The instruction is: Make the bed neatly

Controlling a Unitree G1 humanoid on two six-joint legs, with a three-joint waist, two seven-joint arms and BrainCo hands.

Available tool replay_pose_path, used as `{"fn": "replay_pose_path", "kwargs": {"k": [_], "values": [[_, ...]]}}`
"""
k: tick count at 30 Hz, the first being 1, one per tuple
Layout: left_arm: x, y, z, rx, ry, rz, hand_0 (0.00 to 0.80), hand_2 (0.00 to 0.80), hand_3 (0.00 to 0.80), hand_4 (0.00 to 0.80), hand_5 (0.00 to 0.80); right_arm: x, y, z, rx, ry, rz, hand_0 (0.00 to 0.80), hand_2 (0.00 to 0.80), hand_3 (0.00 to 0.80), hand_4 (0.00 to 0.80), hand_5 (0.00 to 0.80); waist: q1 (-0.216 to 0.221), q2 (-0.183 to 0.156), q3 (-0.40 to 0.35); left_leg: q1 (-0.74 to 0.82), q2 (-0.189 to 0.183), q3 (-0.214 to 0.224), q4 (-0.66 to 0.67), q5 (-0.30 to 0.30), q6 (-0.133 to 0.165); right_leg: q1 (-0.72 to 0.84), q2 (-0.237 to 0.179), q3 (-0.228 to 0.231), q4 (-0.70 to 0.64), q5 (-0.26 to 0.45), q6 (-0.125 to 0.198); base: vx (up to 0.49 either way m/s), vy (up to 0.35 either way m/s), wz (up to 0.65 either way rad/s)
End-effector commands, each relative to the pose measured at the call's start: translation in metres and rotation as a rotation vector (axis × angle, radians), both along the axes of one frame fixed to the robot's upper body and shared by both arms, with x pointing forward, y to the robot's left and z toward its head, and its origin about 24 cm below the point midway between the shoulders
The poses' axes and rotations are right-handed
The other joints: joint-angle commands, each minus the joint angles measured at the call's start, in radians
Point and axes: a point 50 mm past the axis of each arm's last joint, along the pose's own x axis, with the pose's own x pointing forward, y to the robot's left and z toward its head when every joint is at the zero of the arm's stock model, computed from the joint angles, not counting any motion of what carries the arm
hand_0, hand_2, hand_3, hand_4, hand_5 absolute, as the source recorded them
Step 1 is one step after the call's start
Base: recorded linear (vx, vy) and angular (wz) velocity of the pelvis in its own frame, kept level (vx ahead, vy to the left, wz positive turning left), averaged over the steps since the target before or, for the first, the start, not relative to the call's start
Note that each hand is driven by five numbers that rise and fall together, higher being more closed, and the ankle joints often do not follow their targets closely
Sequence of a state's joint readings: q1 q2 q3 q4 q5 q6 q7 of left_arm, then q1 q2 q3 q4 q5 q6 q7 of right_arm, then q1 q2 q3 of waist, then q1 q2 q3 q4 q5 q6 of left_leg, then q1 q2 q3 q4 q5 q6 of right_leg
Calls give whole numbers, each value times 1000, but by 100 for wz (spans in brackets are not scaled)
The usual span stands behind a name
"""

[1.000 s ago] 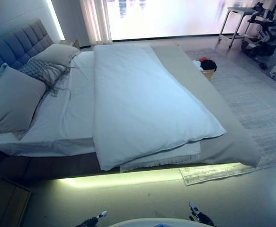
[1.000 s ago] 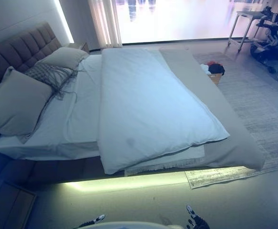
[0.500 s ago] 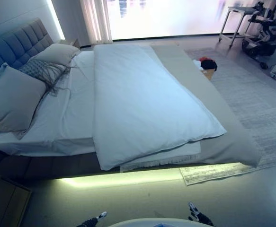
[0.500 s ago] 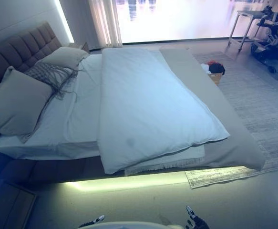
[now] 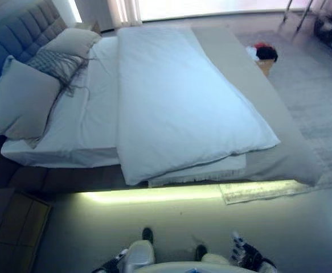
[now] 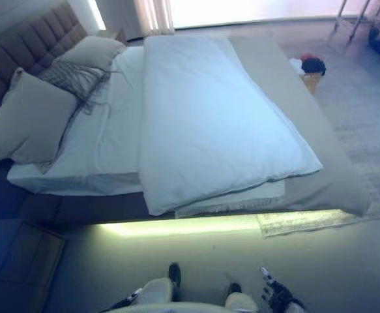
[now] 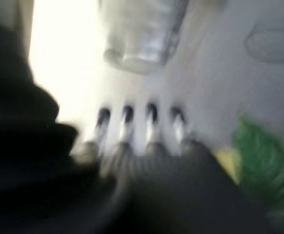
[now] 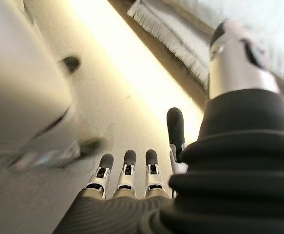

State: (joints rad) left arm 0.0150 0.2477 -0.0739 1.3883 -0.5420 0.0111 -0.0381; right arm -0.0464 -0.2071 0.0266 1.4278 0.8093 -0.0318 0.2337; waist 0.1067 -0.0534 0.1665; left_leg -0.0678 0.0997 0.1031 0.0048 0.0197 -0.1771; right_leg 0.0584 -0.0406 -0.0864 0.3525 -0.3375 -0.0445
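The bed [image 5: 35, 185] filled the upper and middle frame, headboard at upper left. A white duvet [image 5: 177, 102] lay down its centre, near corner overhanging the lower edge above a fringed blanket [image 5: 200, 175]. Pillows [image 5: 20, 99] were piled at upper left. A laundry basket [image 5: 263, 57] stood at upper right. The right hand [image 6: 277, 295] hung at the bottom edge, fingers [image 8: 126, 170] straight, empty. The left hand [image 7: 137, 141], lower left, held nothing, fingers extended.
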Motion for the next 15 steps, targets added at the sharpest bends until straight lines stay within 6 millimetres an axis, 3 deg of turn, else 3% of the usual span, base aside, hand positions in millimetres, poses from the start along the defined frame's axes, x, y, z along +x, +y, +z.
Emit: {"fn": "replay_pose_path", "kwargs": {"k": [1,5,11,15], "values": [[-4,-19,-5,-48,7,6,0,0,0,0,0,5,-24,8,-58,-71,-51,0,0,0,0,0,-21,64,-2,-108,14,-2,-74,186,61,285,-28,27,-363,207,108,274,125,1],[4,-10,-2,-24,-21,-27,0,0,0,0,0,-3,-22,6,-39,-80,-58,0,0,0,0,0,-18,65,-31,-81,12,3,-46,171,73,300,-61,-8,-347,189,121,271,110,2],[28,-7,2,-13,-72,-79,0,0,0,0,0,11,-14,7,-2,-138,-46,0,0,0,0,0,4,53,-35,-192,30,7,98,154,67,296,-94,-26,-336,185,135,139,51,-8],[28,-11,1,-24,-74,-80,0,0,0,0,0,20,-10,9,8,-172,-36,0,0,0,0,0,8,48,-32,-236,34,14,173,134,70,292,-113,-21,-340,186,148,103,85,-7]]}}
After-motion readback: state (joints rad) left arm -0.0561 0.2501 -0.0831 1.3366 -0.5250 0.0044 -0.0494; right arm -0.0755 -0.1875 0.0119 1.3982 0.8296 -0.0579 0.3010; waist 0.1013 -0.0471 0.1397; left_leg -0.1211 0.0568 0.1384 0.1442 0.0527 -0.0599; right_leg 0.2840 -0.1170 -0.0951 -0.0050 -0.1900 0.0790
